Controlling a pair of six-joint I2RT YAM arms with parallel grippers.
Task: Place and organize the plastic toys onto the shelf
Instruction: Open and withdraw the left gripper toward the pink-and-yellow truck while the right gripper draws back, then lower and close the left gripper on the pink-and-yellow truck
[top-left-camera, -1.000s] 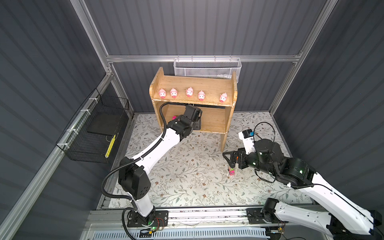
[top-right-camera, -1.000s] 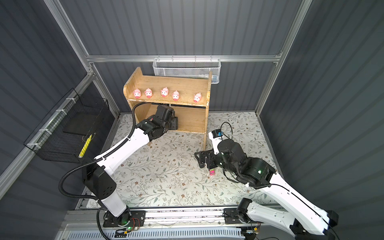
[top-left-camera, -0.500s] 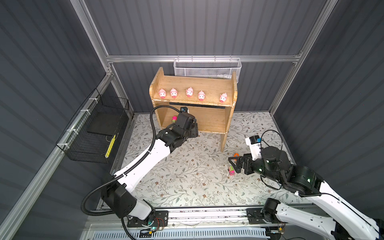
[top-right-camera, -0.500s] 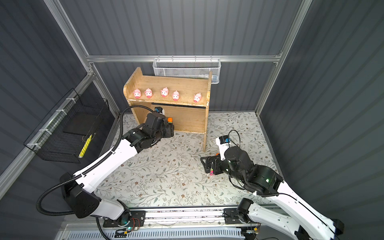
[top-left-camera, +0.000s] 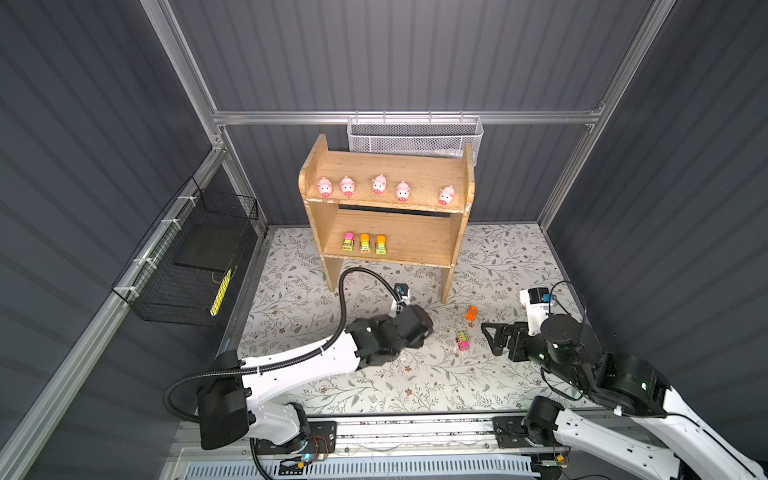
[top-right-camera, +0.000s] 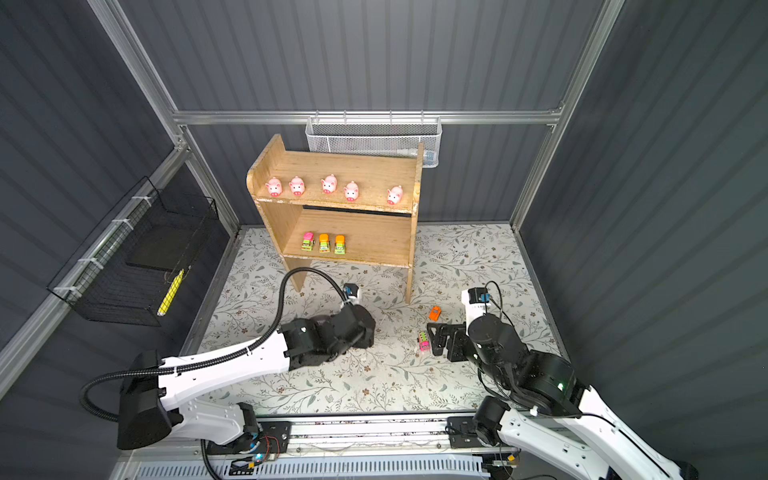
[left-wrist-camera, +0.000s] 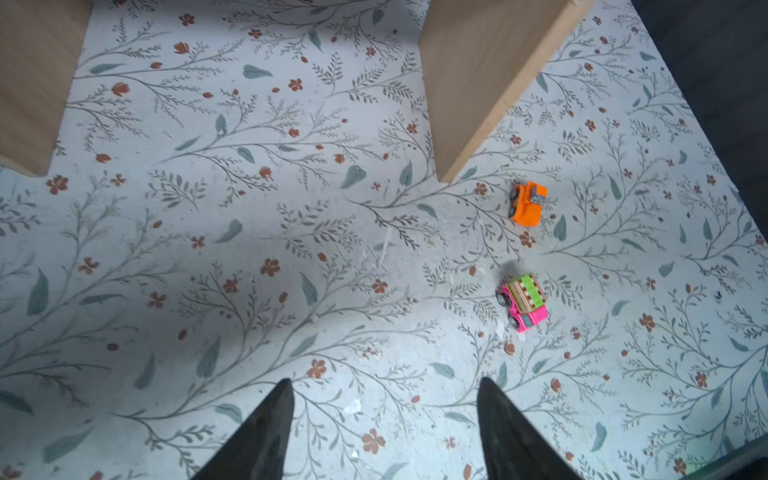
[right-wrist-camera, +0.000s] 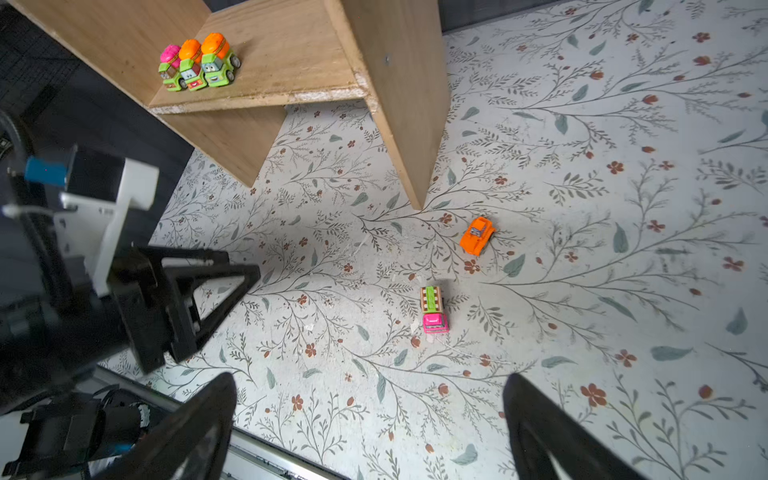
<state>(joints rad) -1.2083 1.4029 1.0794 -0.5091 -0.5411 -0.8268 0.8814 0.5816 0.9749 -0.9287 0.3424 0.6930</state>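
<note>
On my screens the light wooden two-tier shelf (top-left-camera: 419, 241) stands at the back of the floral-patterned counter (top-left-camera: 374, 386), and most of the plastic toys are on it. I count five small round pink pigs (top-left-camera: 379, 184) in a row along the top tier, snouts toward the front edge. There are also three tiny lime-green trucks (top-left-camera: 365, 243) with pink or orange tops, side by side and nearly touching at the left end of the lower tier. Two toys lie on the counter, off the shelf: a small orange vehicle (top-left-camera: 471, 313) near the shelf's right front leg, and a pink truck with a green and tan bed (top-left-camera: 462, 341) a little closer to me, apart from it. The left gripper (left-wrist-camera: 384, 384) hangs over the counter in front of the shelf, to the left of both loose toys. Its fingers are spread with only the floral surface between them. The right gripper (right-wrist-camera: 370, 378) sits just right of the pink truck, fingers spread wide and holding nothing.
</note>
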